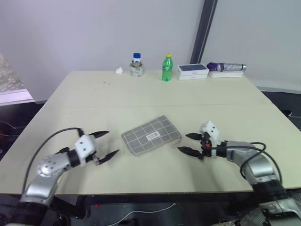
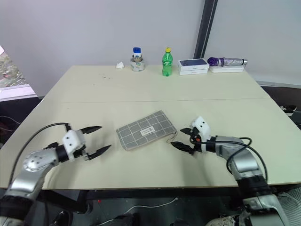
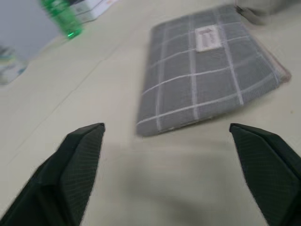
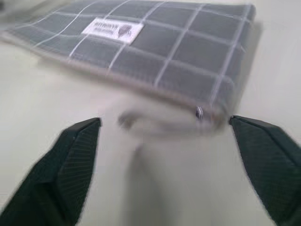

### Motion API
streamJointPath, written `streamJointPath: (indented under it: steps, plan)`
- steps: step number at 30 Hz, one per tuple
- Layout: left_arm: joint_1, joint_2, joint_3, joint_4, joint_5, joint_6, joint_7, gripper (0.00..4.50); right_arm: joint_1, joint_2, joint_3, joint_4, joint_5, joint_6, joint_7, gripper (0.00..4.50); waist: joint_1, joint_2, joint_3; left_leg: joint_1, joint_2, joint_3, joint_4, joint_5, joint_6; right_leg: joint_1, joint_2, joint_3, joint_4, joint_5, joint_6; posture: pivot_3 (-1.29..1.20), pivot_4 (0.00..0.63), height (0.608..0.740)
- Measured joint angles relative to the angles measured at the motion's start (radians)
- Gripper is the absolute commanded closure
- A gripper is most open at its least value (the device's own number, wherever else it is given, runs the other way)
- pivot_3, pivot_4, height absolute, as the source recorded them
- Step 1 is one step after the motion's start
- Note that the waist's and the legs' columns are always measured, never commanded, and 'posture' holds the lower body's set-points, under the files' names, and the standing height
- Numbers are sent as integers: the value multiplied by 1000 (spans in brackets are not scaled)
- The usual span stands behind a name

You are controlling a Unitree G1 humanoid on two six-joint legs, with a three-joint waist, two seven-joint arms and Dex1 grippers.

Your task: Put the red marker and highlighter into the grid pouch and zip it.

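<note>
Grid pouch (image 1: 151, 135) lay flat near the table's (image 1: 141, 94) front edge, apparently zipped, no marker or highlighter visible outside. Left gripper (image 1: 104, 144) and right gripper (image 1: 188, 143) sat either side, jaws apart, empty. Likely retreat step: back off level, don't snag the zipper pull.

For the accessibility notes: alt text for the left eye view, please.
A grid pouch lies flat on the table, between the open left gripper and open right gripper, neither touching it. A green bottle and white box stand at the far edge.
</note>
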Motion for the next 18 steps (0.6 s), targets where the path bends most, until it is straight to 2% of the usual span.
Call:
streamJointPath:
  steps: [5,11,18]
  plan:
    - [117,1,165,-126,-106,151,71,83,31,-55,-102,-17,17,1,4,54,3,0,0,0,0,0,0,0,0,0,0,0,0,0,0,0,150,740]
    - [169,57,394,-110,-151,272,151,83,154,-149,-201,-38,33,-3,26,54,8,-1,0,0,0,1,1,-1,1,1,-1,0,-1,0,0,0,150,740]
    - [197,70,430,-89,-165,305,105,83,158,-169,-258,-24,29,-41,14,54,5,-1,0,0,0,1,0,-1,1,1,-1,0,-1,0,0,0,150,740]
